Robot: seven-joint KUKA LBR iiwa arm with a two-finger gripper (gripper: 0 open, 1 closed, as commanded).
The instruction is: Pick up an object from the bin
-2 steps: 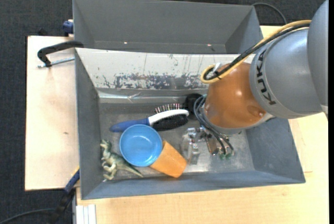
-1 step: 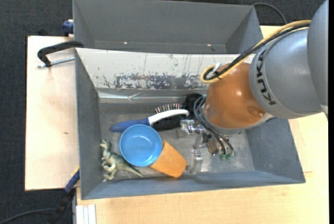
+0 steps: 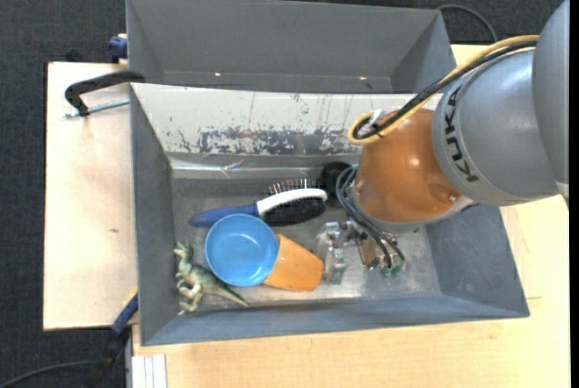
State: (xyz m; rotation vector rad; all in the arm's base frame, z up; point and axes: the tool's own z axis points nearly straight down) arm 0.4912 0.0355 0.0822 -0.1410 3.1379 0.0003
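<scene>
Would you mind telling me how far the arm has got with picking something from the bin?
Done: the tool is low inside the bin, just right of the orange piece. In hand: nothing visibly held. Left: the grasp and lift; the blue bowl, brush and green dinosaur lie on the floor.

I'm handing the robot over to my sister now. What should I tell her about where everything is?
The gripper is down low at the front middle of the bin, just right of the orange cup. I cannot tell if it is open.
The orange cup lies on its side against the blue bowl. The brush is behind the bowl, and the dinosaur is in the front left corner.
Done: nothing is lifted yet.
Left: grab one thing and lift it out.
</scene>
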